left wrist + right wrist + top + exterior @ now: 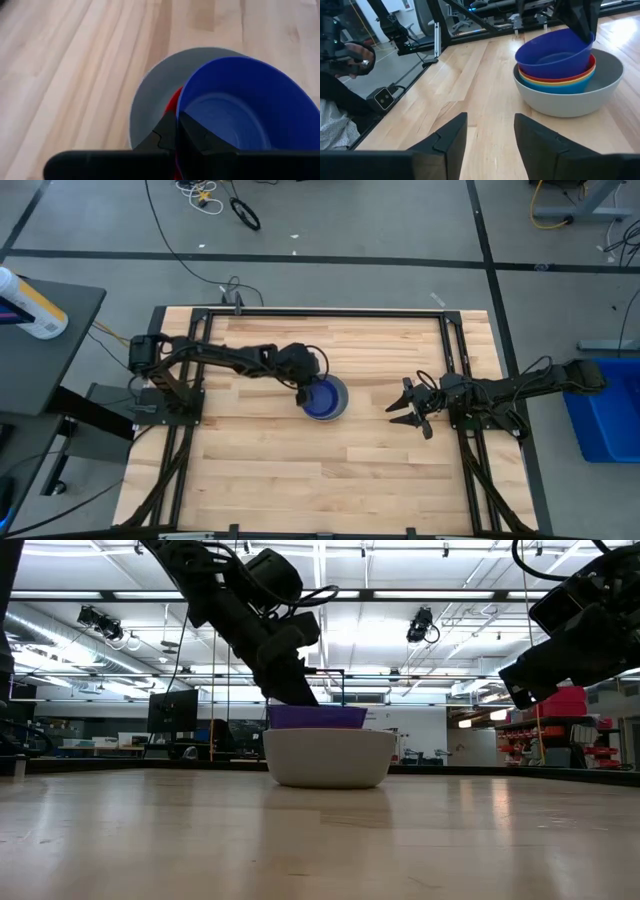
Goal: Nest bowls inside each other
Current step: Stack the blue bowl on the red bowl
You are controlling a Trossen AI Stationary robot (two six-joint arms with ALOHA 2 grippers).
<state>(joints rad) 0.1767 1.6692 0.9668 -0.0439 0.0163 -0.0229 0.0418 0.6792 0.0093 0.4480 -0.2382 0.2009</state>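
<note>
Your left tool (304, 395) is pinching the dark blue bowl (555, 52) by its rim atop the stack in the grey bowl (570, 95) mid-desk (300, 480), while your right tool (409, 411) is hovering apart, fingers spread

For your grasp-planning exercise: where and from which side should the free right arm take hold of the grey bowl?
Probably the grey bowl by its thin upright rim, from above on the side facing the right gripper. There the tilted dark blue bowl leaves a gap; the left gripper holds the far side.
</note>
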